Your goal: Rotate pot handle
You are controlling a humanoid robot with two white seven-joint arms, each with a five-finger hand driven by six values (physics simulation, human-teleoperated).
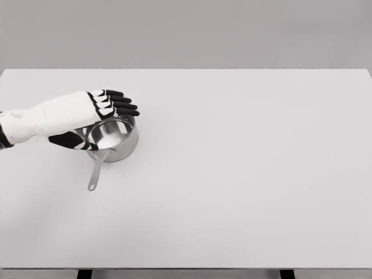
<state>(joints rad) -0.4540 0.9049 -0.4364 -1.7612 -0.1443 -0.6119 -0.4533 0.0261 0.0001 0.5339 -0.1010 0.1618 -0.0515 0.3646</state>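
**Left hand over the pot, handle pointing down-frame**

Here we are at the left side of the frame: the left hand [96,119] reaches in from the left edge and sits over the far-left part of the pot [113,139]. Its four dark-tipped fingers [123,104] are stretched out nearly straight, side by side, lying above the pot's back rim, while the thumb [72,140] runs along the pot's left side. Whether the hand actually grips the rim or just hovers against it, I cannot tell from this angle; the fingers are not curled.

The pot is a small shiny steel saucepan, upright on the white surface [244,174], left of centre. Its handle [95,173] sticks out toward the lower left, tip resting close to the surface.
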